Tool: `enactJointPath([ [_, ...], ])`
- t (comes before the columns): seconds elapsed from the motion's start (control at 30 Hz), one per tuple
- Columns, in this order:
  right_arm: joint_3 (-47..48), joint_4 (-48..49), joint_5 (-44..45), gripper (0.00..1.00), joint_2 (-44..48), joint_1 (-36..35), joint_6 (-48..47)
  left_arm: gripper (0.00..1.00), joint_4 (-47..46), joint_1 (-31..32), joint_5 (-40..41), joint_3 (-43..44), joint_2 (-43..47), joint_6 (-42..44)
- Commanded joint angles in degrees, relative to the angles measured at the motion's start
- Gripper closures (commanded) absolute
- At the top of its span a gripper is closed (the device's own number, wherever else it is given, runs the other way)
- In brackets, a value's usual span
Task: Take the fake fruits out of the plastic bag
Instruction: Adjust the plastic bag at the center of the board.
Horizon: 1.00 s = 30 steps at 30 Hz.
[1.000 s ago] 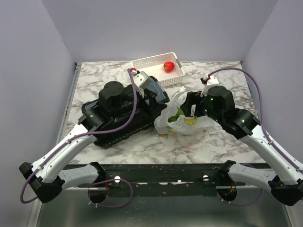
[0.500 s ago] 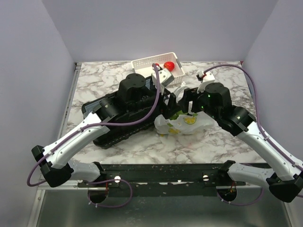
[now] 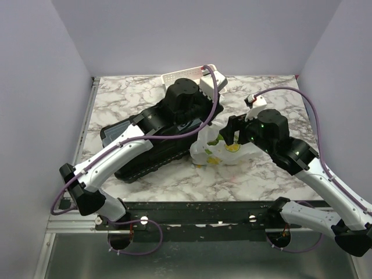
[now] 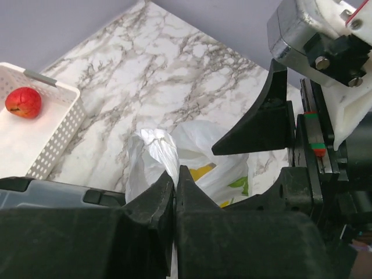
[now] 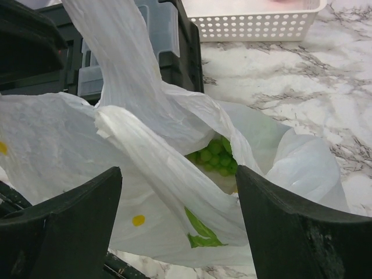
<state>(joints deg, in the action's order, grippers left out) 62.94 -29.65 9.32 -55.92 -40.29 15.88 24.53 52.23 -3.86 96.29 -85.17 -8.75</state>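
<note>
The plastic bag (image 3: 216,152) lies crumpled on the marble table, right of the black toolbox. My left gripper (image 4: 174,174) is shut on a fold of the plastic bag (image 4: 152,152) near its top edge, and one strip of plastic is stretched upward (image 5: 125,70). My right gripper (image 5: 180,209) stands open over the bag's mouth, one finger on each side. Inside the bag lies a bunch of green grapes (image 5: 216,156), a fake fruit. A yellow shape (image 3: 232,148) shows through the plastic. A red fake fruit (image 4: 23,102) lies in the white basket.
The black toolbox (image 3: 145,154) sits under my left arm, touching the bag's left side. The white perforated basket (image 4: 55,131) stands behind it at the back of the table. Marble table (image 3: 273,104) stretches right of the bag, with walls on three sides.
My left arm swung right from above the toolbox to the bag and its jaws closed on the plastic. It now covers the red fruit in the top view. The right gripper stayed open at the bag.
</note>
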Motion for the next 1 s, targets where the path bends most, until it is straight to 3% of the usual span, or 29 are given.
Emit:
enactJointPath([
  [0.0,0.52,-1.73,-2.99,0.18,0.51,0.14,-3.74,1.0,-4.09,0.09,-0.76,-7.0,8.68,0.99],
  [0.17,-0.52,0.43,-11.24,0.15,0.53,0.09,-4.46,1.0,-16.77,0.07,-5.87,-24.13,19.28,-6.25],
  [0.27,-0.3,1.73,-17.59,0.01,-1.09,0.05,-4.9,1.0,-21.47,0.07,-6.07,-29.09,21.79,-10.49],
  [0.33,0.52,1.04,-15.56,0.0,-2.51,0.04,-4.56,1.0,-23.43,0.07,-6.61,-31.06,22.69,-12.19],
  [0.43,2.88,-1.9,-3.35,0.0,-4.19,0.1,-3.16,1.0,-24.27,0.08,-8.29,-32.31,23.29,-13.37],
  [0.5,4.51,-3.67,0.81,0.08,-4.72,0.06,-2.08,1.0,-25.65,0.11,-9.41,-32.36,23.47,-13.35],
  [0.53,4.87,-3.91,0.89,0.2,-4.58,0.04,-1.4,1.0,-25.57,0.12,-9.66,-32.2,23.47,-12.88],
  [0.57,5.0,-3.86,0.37,0.35,-4.0,0.09,-0.42,1.0,-24.97,-0.01,-9.7,-31.86,23.38,-12.23],
  [0.6,5.0,-3.76,-0.86,0.59,-3.16,0.04,0.33,1.0,-24.64,0.0,-9.32,-31.5,23.44,-11.35],
  [0.63,4.79,-3.87,-1.5,0.76,-2.43,0.08,1.66,1.0,-23.08,-0.1,-8.55,-31.3,23.57,-10.64],
  [0.67,4.47,-4.4,-1.65,0.9,-1.22,0.04,2.87,1.0,-22.65,-0.18,-7.64,-31.45,23.93,-9.87],
  [0.7,3.75,-5.03,-1.1,0.97,0.01,0.04,4.63,1.0,-22.54,-0.28,-6.09,-31.92,24.53,-9.33],
  [0.87,-0.68,-13.65,4.67,0.99,10.32,0.05,14.68,1.0,-26.04,-0.76,1.98,-37.28,28.89,-10.22],
  [0.97,-4.12,-16.71,-0.2,0.99,18.33,0.09,21.09,1.0,-27.71,-1.65,4.57,-40.28,31.13,-10.14],
])
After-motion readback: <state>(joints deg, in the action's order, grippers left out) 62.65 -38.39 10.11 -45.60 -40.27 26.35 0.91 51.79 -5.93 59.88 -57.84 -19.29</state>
